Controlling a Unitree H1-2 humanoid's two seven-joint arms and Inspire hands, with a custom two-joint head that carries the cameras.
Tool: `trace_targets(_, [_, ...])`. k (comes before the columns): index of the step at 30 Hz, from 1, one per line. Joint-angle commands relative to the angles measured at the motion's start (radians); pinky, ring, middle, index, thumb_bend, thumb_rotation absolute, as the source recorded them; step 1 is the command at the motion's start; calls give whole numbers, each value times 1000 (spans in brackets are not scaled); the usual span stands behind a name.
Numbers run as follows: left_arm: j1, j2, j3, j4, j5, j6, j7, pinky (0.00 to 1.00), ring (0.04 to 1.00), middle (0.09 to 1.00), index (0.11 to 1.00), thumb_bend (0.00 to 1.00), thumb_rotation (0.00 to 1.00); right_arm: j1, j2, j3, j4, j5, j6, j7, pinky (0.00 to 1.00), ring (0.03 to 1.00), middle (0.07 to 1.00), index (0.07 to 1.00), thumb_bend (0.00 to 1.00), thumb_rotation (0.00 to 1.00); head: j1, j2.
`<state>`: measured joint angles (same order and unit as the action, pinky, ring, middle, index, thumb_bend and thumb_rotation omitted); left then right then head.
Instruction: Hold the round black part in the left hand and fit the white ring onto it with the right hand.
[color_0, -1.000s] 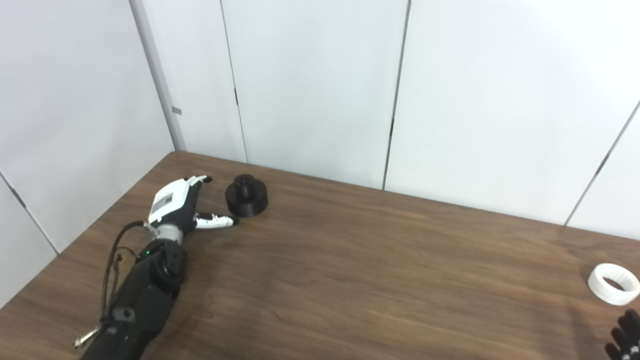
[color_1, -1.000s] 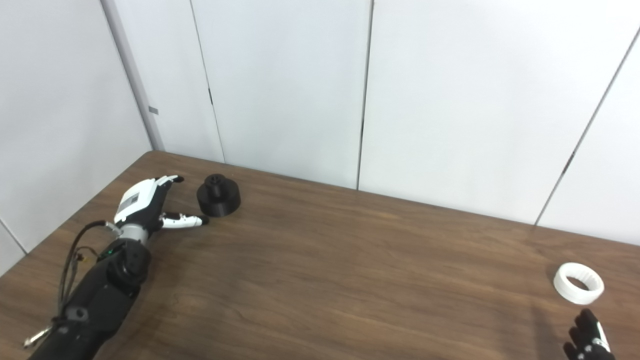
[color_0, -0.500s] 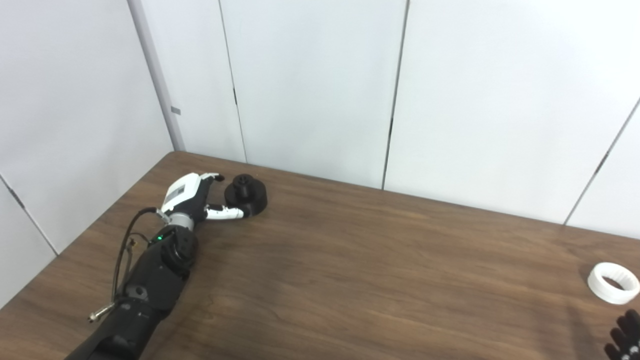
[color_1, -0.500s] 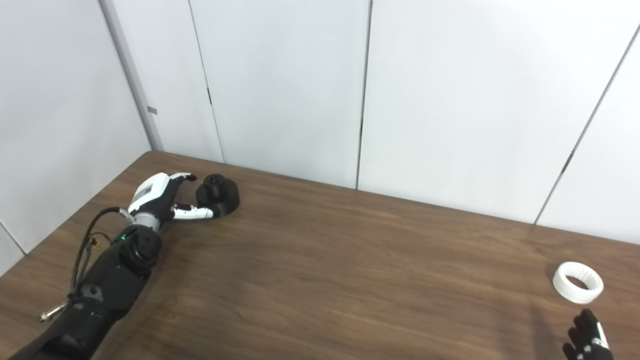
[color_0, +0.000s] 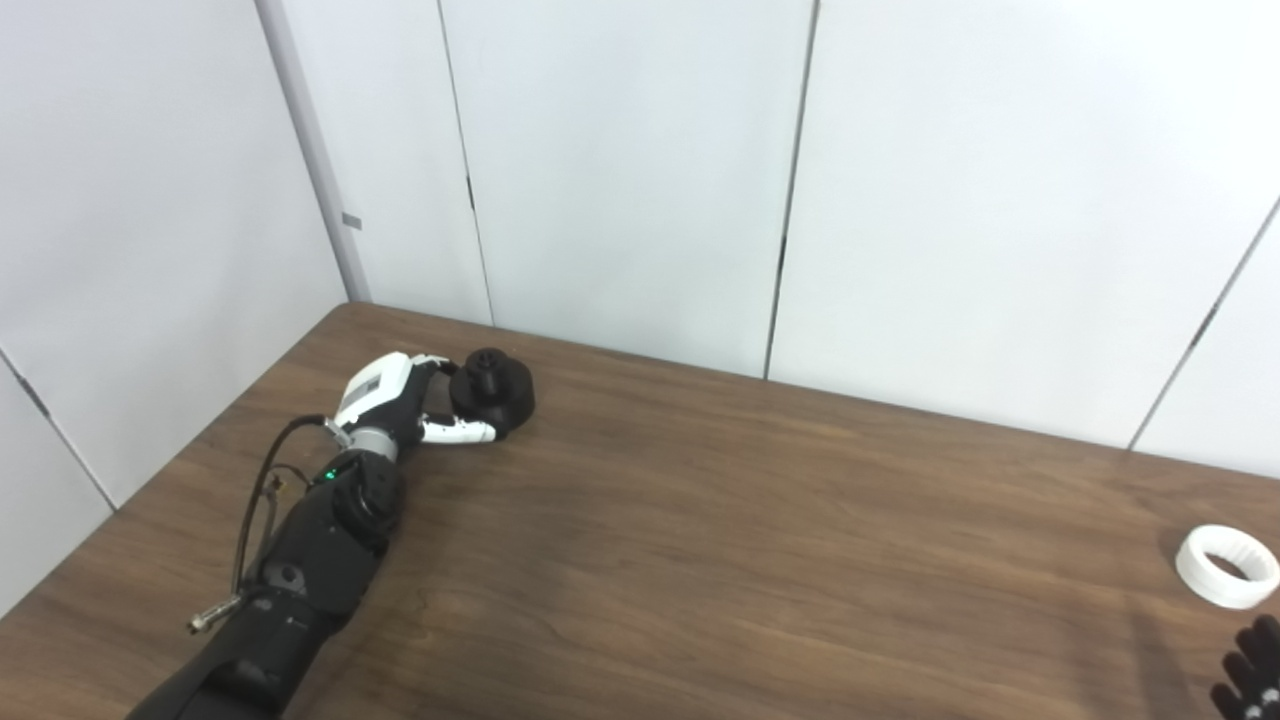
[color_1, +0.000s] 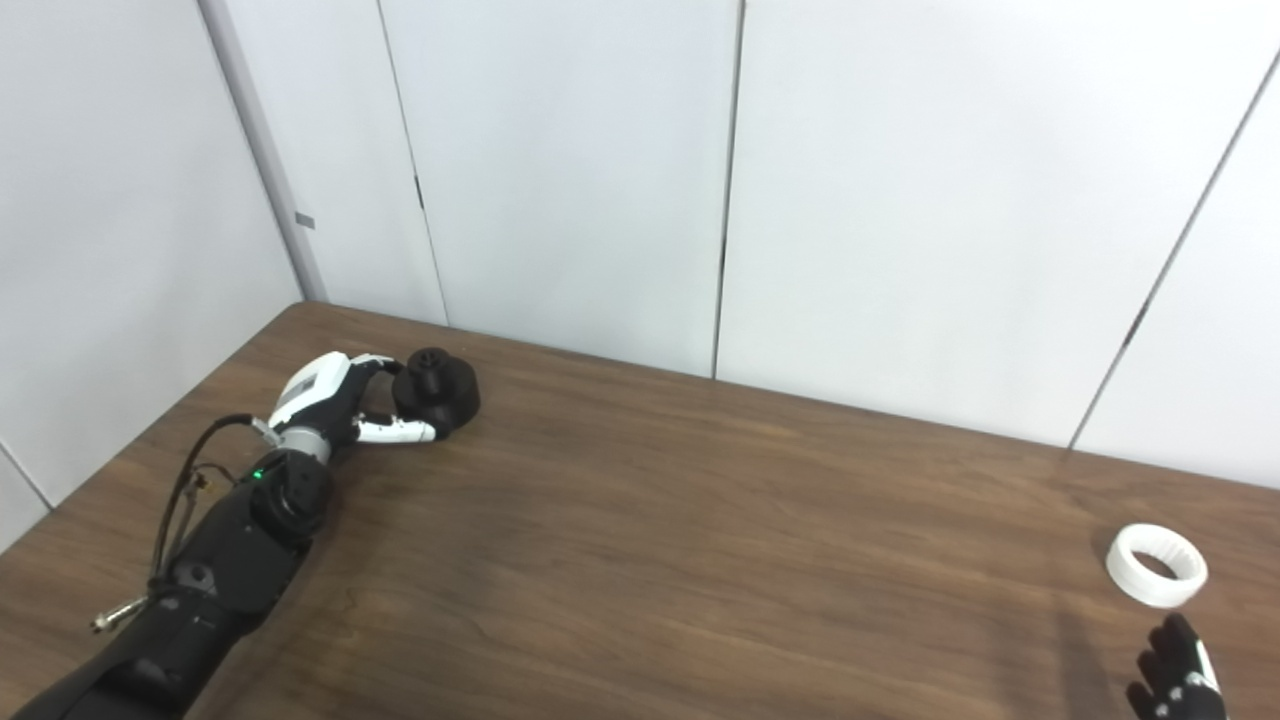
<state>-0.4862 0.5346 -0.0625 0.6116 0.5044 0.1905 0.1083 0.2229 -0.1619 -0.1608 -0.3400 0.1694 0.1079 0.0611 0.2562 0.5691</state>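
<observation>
The round black part (color_0: 497, 387) sits near the table's far left corner, a small knob on its top. My left hand (color_0: 400, 405) has reached it: the fingers (color_0: 437, 366) curl over its left side by the knob and the thumb (color_0: 458, 432) lies along its front, so the hand is shut on it. The part seems slightly tilted and still rests on the table. The white ring (color_1: 1157, 565) lies flat near the right edge. Only the dark fingertips of my right hand (color_1: 1176, 678) show at the bottom right corner, just short of the ring, spread and holding nothing.
The brown wooden table (color_0: 720, 540) is bounded by white wall panels (color_0: 620, 170) behind and on the left. A wide stretch of bare wood separates the black part from the ring. My left forearm (color_0: 300, 560) lies along the table's left side.
My left hand has moved forward and to the right up to the black part, and its fingers and thumb have closed around it. The ring and my right hand have stayed put.
</observation>
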Motion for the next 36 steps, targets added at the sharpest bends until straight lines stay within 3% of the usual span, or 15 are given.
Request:
trace_targets(1, [-67,23,3,-10,-3,-2,13,987,995,949,826,1000,437,-9,7,-2,-44,2,-13,-6,1000,1000,1000,1000,485,1000,-1,4])
trace_targets(6, [-74,16,-2,1,-13,-16,15,985,998,946,820,1000,388,-6,9,1,-60,-9,1,-15,1000,1000,1000,1000,480,1000,-3,7])
trace_targets(18, [-94,8,-28,37,-16,-50,35,970,987,935,807,1000,399,-4,8,10,-79,-7,12,-17,1000,1000,1000,1000,458,1000,-12,16])
trace_targets(23, [-101,2,-35,42,-22,-39,35,976,988,933,807,1000,387,-14,-15,10,-54,19,-1,12,1000,1000,1000,1000,543,1000,-16,17])
trace_targets(28, [-106,-1,-38,40,-23,-34,31,992,987,931,787,1000,378,-12,-7,10,-96,8,56,1,1000,1000,1000,1000,556,1000,-15,20])
trace_targets(36, [-109,-14,-24,54,-30,-48,82,959,964,897,723,1000,346,-12,7,6,-135,15,105,-11,1000,1000,1000,1000,530,1000,-14,24])
